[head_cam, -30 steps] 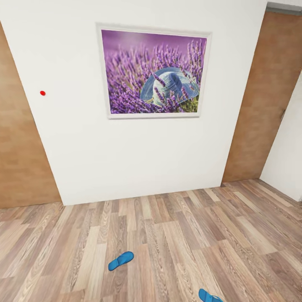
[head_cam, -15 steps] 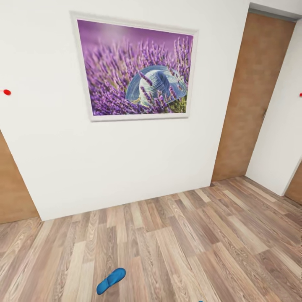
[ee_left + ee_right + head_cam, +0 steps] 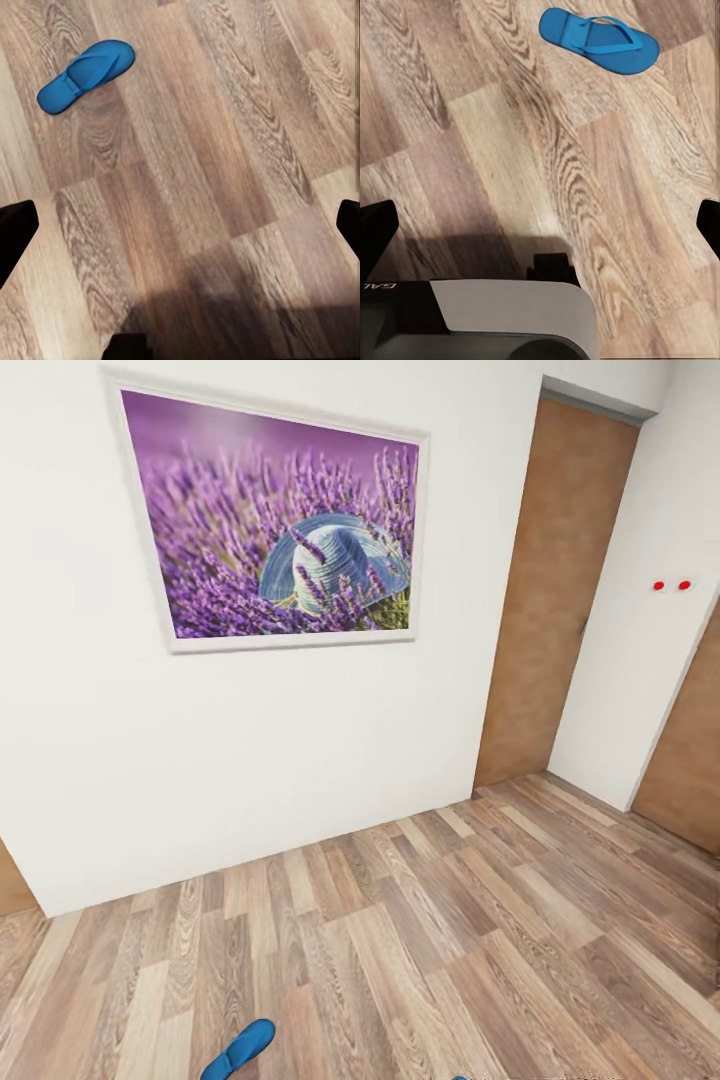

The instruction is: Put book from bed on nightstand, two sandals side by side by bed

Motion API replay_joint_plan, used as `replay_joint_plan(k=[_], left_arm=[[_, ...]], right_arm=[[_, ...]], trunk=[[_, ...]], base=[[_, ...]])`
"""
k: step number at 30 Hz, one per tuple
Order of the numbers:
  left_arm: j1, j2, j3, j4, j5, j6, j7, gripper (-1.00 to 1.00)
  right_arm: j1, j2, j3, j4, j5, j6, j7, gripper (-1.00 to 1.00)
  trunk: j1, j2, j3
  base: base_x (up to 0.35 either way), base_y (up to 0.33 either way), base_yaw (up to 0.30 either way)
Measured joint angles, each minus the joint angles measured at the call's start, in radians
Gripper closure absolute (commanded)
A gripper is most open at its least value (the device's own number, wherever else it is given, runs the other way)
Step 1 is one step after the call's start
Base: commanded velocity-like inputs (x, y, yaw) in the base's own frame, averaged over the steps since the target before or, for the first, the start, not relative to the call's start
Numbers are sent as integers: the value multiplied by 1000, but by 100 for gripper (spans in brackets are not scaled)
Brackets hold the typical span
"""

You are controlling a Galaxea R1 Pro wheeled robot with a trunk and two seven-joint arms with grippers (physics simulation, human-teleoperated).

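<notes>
In the left wrist view the left gripper (image 3: 180,225) has its jaws spread wide — 2 dark fingertips (image 3: 13,232) sit at opposite edges of the picture, with nothing between them but bare grey-brown wood-plank floor (image 3: 225,172). Beyond them, well apart, lies 1 bright blue flat flip-flop sandal (image 3: 86,75), strap up on the planks.

The right gripper (image 3: 540,225) is likewise spread wide and holds nothing; its dark fingertips (image 3: 375,240) stand over the floor, with a grey part of the robot's body (image 3: 502,319) below them. Further off lies the second bright blue flip-flop sandal (image 3: 598,39), thin straps upward — untouched.

The head view looks at a white bedroom wall (image 3: 250,760) bearing a white-framed lavender picture with a blue hat (image 3: 275,530); a brown wooden door (image 3: 545,600) stands to its right. The first sandal (image 3: 238,1050) lies at the lower edge of the floor.
</notes>
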Motion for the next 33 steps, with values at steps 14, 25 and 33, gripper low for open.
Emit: replay_joint_plan(k=[14,25,33], left_arm=[[0,0,0,0,0,0,1,-100],[0,0,0,0,-1,1,1,-100],[0,0,0,0,-1,0,1,-100]], right_arm=[[0,0,0,0,0,0,0,-100],[0,0,0,0,0,0,0,-100],[0,0,0,0,0,0,0,-100]], trunk=[[0,0,0],[0,0,0],[0,0,0]], base=[[0,0,-213],[0,0,-213],[0,0,-213]])
